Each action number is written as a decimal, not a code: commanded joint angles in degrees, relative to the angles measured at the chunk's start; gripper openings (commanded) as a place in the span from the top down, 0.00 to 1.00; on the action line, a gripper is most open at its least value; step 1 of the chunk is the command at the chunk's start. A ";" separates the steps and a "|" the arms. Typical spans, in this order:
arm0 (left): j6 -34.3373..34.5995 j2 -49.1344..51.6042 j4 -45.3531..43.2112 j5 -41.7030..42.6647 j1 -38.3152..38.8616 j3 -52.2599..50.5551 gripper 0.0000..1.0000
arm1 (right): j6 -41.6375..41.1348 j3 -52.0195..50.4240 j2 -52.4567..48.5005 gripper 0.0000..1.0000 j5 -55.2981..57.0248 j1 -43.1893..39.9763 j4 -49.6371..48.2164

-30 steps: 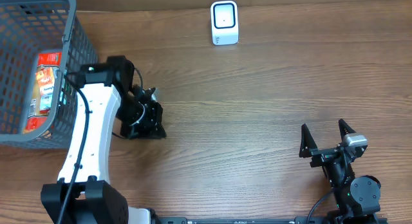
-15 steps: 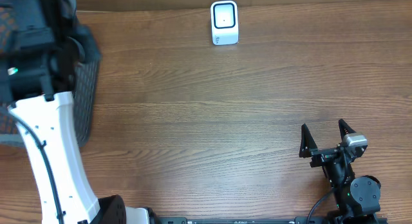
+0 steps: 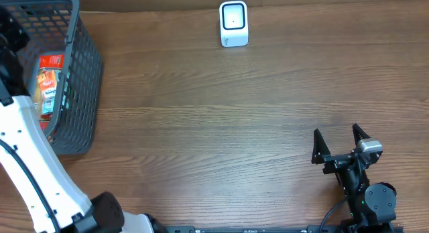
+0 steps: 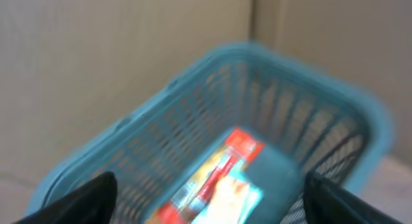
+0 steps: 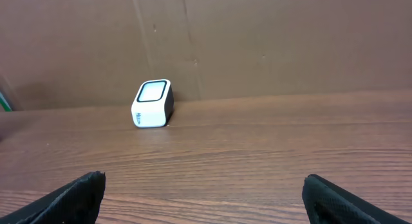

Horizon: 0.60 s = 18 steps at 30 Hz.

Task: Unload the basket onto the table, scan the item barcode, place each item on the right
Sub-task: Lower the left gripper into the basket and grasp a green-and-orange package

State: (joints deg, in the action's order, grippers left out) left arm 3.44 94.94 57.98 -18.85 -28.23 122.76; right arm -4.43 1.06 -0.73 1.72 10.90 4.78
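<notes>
Packet (image 3: 48, 82), red-orange, lies on the floor of the mesh basket (image 3: 86, 72) at the table's far-left corner. Left gripper (image 4: 212, 197) is above the basket, jaws spread wide, nothing between them. Scanner (image 3: 234, 23) at the far edge, well apart. Right gripper (image 3: 336, 142) at the near edge, jaws wide apart, empty.

Basket (image 3: 84, 86) cut off at overhead's left edge, packet (image 4: 222, 179) label blurred in left wrist view
</notes>
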 commanded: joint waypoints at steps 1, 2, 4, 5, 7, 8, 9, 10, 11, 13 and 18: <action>-2.25 4.59 2.21 1.16 -3.23 0.66 0.02 | 0.37 -0.61 0.50 0.00 -0.15 -0.09 -0.11; -2.32 5.79 2.73 1.99 -4.04 0.66 0.00 | 0.37 -0.61 0.50 0.00 -0.15 -0.09 -0.11; -4.28 7.69 3.48 5.09 -5.09 0.63 0.00 | 0.37 -0.61 0.50 0.00 -0.15 -0.09 -0.11; -6.25 8.70 3.98 7.78 -5.55 0.63 0.00 | 0.37 -0.61 0.50 0.00 -0.15 -0.09 -0.11; -10.27 10.69 5.22 13.90 -6.27 0.63 0.00 | 0.37 -0.61 0.50 0.00 -0.15 -0.09 -0.11; -11.65 11.69 5.88 16.57 -6.56 0.61 0.00 | 0.37 -0.61 0.50 0.00 -0.15 -0.09 -0.11; -12.41 12.72 6.43 18.67 -6.78 0.61 0.00 | 0.37 -0.61 0.50 0.00 -0.17 -0.09 -0.11; -12.72 13.73 6.82 20.04 -7.02 0.61 0.00 | 0.37 -0.61 0.50 0.00 -0.15 -0.09 -0.11; -12.70 14.67 7.13 20.48 -7.08 0.61 0.00 | 0.37 -0.61 0.50 0.00 -0.15 -0.09 -0.11; -12.94 16.41 7.72 20.39 -7.13 0.61 0.00 | 0.37 -0.61 0.50 0.00 -0.15 -0.09 -0.11; -13.11 20.20 8.70 20.44 -7.10 0.61 0.00 | 0.37 -0.61 0.50 0.00 -0.15 -0.09 -0.11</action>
State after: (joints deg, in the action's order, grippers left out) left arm -7.75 113.10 66.28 -0.84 -34.98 122.74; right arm -4.43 1.06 -0.73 1.72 10.90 4.82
